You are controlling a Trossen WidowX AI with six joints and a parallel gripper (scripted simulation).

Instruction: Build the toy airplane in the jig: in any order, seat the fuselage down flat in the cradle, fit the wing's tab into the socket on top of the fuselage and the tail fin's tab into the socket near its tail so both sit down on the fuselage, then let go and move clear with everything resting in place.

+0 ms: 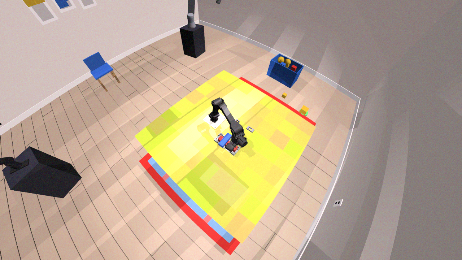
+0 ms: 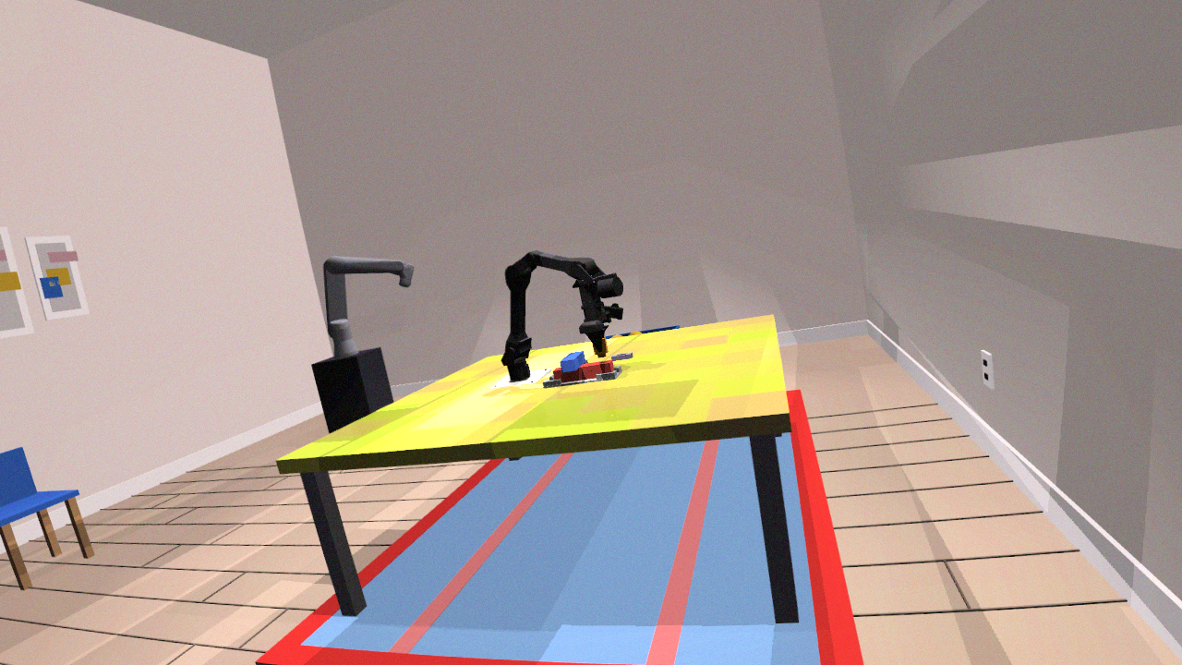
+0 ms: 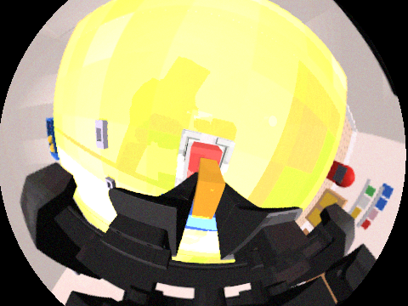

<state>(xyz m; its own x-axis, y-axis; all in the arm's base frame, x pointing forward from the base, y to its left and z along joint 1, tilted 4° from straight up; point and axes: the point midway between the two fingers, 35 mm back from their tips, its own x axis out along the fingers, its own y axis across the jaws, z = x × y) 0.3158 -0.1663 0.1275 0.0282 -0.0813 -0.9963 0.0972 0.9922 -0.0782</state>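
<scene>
Pincer (image 1: 230, 147) (image 2: 600, 351) (image 3: 210, 183) closed on one orange tail fin (image 2: 603, 345) (image 3: 210, 191), two dark fingers pinching it upright above the tail end of the fuselage; whether its tab is in the socket, I cannot tell. One red fuselage (image 1: 221, 138) (image 2: 597, 368) (image 3: 206, 152) lies in the one grey cradle (image 1: 234, 153) (image 2: 549, 383) (image 3: 229, 149). One blue wing (image 1: 225, 139) (image 2: 572, 361) (image 3: 201, 223) lies across its top, at 11 o'clock from the pincer in the top view.

Seen from above, two grey holders stand apart from the cradle, the larger holder (image 1: 253, 130) (image 2: 623, 356) (image 3: 104, 132) at 2 o'clock and the smaller holder (image 1: 238, 121) (image 3: 113, 182) at 1 o'clock. One white base plate (image 1: 208, 121) (image 2: 541, 377) sits at 11 o'clock, bearing one black arm (image 1: 229, 117) (image 2: 516, 306)
</scene>
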